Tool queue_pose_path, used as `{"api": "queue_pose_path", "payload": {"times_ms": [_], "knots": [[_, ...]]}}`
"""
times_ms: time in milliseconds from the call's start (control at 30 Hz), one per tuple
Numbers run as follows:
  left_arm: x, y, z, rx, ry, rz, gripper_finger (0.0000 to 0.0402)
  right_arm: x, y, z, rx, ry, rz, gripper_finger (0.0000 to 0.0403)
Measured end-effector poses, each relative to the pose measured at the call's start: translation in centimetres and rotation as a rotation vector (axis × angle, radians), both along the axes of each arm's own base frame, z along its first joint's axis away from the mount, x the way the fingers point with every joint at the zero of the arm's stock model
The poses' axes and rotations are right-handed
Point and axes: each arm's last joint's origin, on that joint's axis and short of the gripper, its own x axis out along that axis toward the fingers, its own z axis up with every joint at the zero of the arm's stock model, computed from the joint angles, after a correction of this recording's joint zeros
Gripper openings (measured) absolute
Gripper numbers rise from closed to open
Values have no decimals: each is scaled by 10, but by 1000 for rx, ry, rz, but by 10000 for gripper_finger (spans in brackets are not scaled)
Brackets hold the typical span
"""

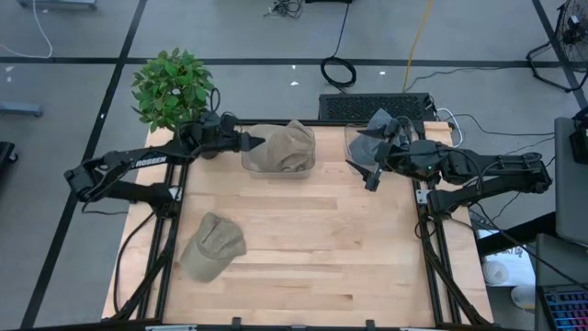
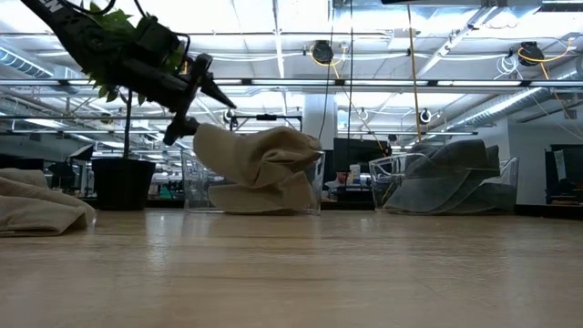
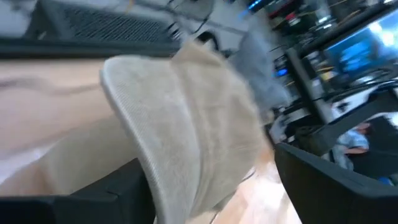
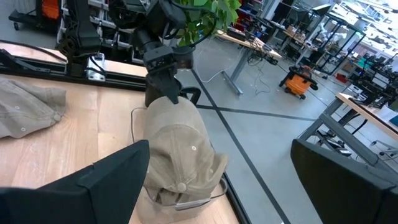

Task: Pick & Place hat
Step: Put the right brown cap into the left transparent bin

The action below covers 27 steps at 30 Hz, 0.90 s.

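Observation:
A tan hat (image 1: 285,147) lies in a clear bin (image 2: 319,187) at the table's far edge, its brim (image 2: 208,138) sticking out over the bin's left wall. My left gripper (image 1: 257,142) hovers open at that brim, one finger on each side of it (image 3: 211,186); the right wrist view shows it over the hat (image 4: 163,87). A second tan hat (image 1: 213,244) lies flat on the table near the left front. My right gripper (image 1: 372,175) is open (image 4: 217,186) and hangs in the air beside a second bin that holds a grey hat (image 1: 377,129). My left gripper stands open around the brim (image 3: 143,124) of the tan hat in the bin, coming level from the table's left. I cannot tell whether a finger touches the brim. The hat rests on the bin.
A potted plant (image 1: 170,87) stands at the table's far left corner, just behind my left arm. The grey hat's bin (image 2: 510,182) sits at the far right. The wooden middle and near part of the table (image 1: 322,257) holds only the second tan hat.

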Motion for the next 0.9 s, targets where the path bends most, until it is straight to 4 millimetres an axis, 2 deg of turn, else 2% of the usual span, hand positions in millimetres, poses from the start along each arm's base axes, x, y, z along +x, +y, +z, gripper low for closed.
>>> {"api": "queue_pose_path", "payload": {"times_ms": [200, 367, 600, 733, 900], "knots": [[-13, -6, -6, -67, 128, 32, 310, 0, 0, 1, -6, -6, 1, 380], [-19, -10, 2, -51, 169, 50, 305, 0, 0, 1, -9, -6, 2, 380], [-26, -7, 37, 37, 443, 179, 283, 0, 0, 1, -9, -7, 2, 380], [-18, -8, 64, 101, 382, 150, 273, 0, 0, 1, -9, -7, 2, 380], [-6, -11, 80, 326, 323, 110, 263, 0, 0, 1, -9, -7, 2, 380]]}}
